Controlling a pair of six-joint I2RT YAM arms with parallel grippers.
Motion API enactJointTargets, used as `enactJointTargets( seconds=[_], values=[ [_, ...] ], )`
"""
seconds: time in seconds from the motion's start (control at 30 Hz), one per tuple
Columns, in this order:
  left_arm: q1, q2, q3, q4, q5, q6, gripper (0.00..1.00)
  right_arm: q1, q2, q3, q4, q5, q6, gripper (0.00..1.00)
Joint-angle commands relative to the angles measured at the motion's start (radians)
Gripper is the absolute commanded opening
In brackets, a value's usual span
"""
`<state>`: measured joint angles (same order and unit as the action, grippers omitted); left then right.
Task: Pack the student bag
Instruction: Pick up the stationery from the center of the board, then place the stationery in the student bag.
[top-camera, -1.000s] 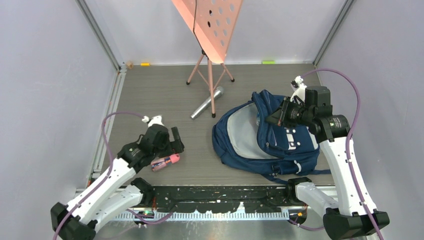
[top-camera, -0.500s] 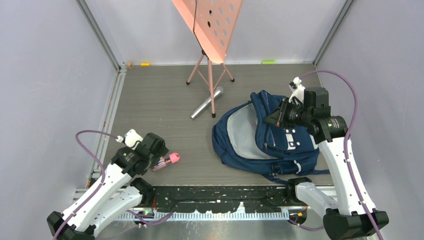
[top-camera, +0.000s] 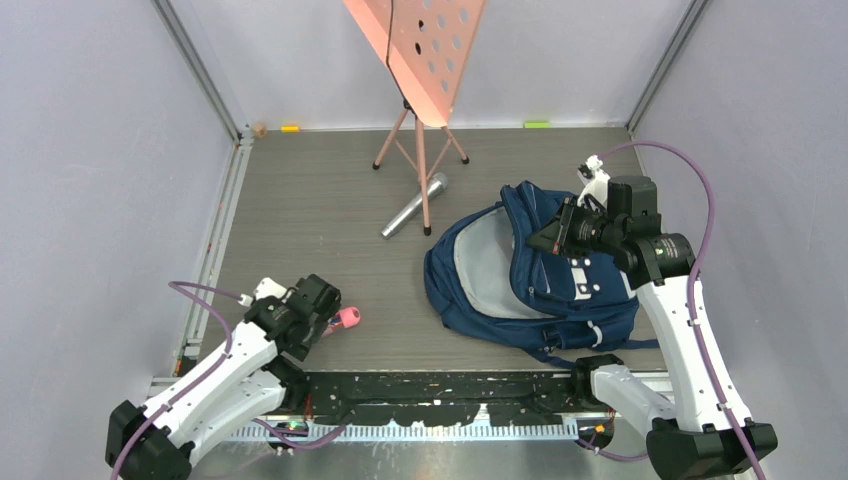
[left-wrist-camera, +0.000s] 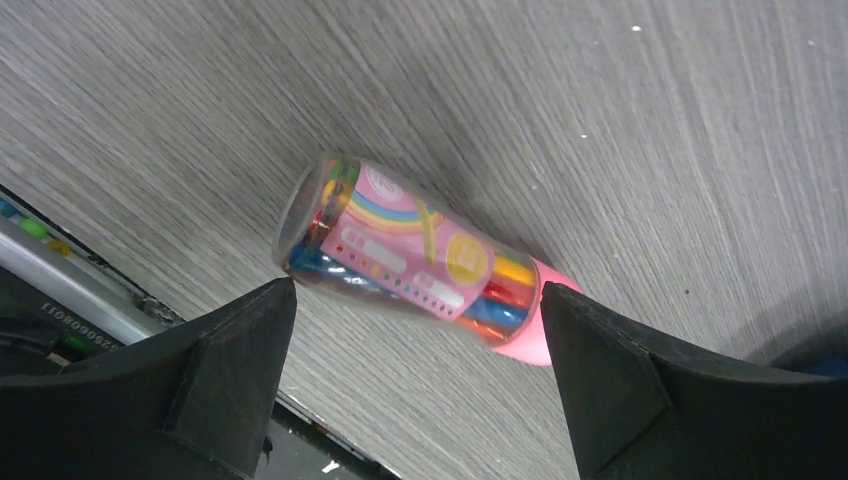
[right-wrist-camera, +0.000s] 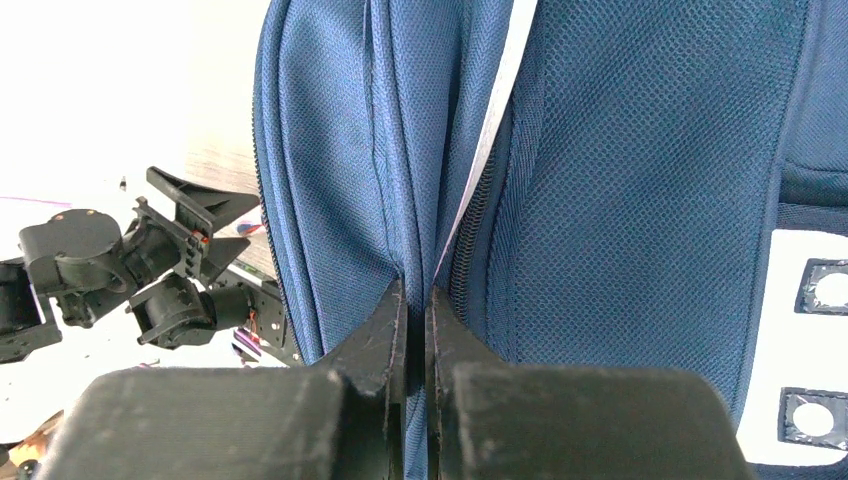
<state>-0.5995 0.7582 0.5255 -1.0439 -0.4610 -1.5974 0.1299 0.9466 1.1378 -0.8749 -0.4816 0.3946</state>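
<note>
Pick-up stage. Left gripper (left-wrist-camera: 415, 300), fingers spread wide astride pen tube (left-wrist-camera: 410, 255), near the near-left corner of the table (top-camera: 300, 200). Right gripper (right-wrist-camera: 417, 300) pinched on opening edge of student bag (top-camera: 530, 280), by the right edge. Next, probably: closing on tube, carrying into bag.

I see my left hand (left-wrist-camera: 417, 292) spread wide over the grey desk (left-wrist-camera: 600, 120). A clear pen tube (left-wrist-camera: 400, 255) with a pink cap lies slantwise between the fingers (left-wrist-camera: 230, 360), near the desk's railed edge (left-wrist-camera: 70, 290).
</note>
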Motion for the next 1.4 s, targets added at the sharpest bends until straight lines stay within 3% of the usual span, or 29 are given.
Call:
enactJointTargets(
  seconds=[0.0,0.13,0.23,0.47,0.53,0.63,0.87,1.03,1.2,1.37],
  values=[
    [0.011,0.027,-0.045,0.121,-0.011,-0.073,0.95,0.008,-0.045,0.025,0.115,-0.1,0.01,0.0],
    [0.025,0.072,-0.076,0.176,-0.032,-0.059,0.95,0.008,-0.045,0.023,0.117,-0.101,0.012,0.0],
    [0.034,0.117,-0.092,0.284,-0.021,0.017,0.88,0.008,-0.047,0.02,0.116,-0.1,0.012,0.0],
    [0.036,0.227,-0.075,0.315,-0.024,0.11,0.56,0.008,-0.054,0.02,0.114,-0.096,0.018,0.0],
    [0.035,0.239,-0.076,0.319,-0.025,0.136,0.43,0.008,-0.056,0.022,0.113,-0.095,0.021,0.0],
    [0.035,0.242,-0.072,0.388,0.011,0.274,0.3,0.008,-0.056,0.027,0.11,-0.092,0.023,0.01],
    [0.03,0.182,-0.057,0.59,0.182,0.59,0.3,0.008,-0.054,0.067,0.078,-0.084,0.009,0.0],
    [-0.051,0.132,0.035,0.683,0.27,0.685,0.32,0.008,-0.058,0.085,0.063,-0.075,0.006,0.0],
    [-0.211,0.273,0.264,0.72,0.321,0.729,0.35,0.008,-0.06,0.089,0.062,-0.074,0.01,0.01],
    [-0.336,0.492,0.435,0.891,0.421,0.734,0.36,0.008,-0.067,0.091,0.061,-0.075,0.019,0.01]
  ],
)
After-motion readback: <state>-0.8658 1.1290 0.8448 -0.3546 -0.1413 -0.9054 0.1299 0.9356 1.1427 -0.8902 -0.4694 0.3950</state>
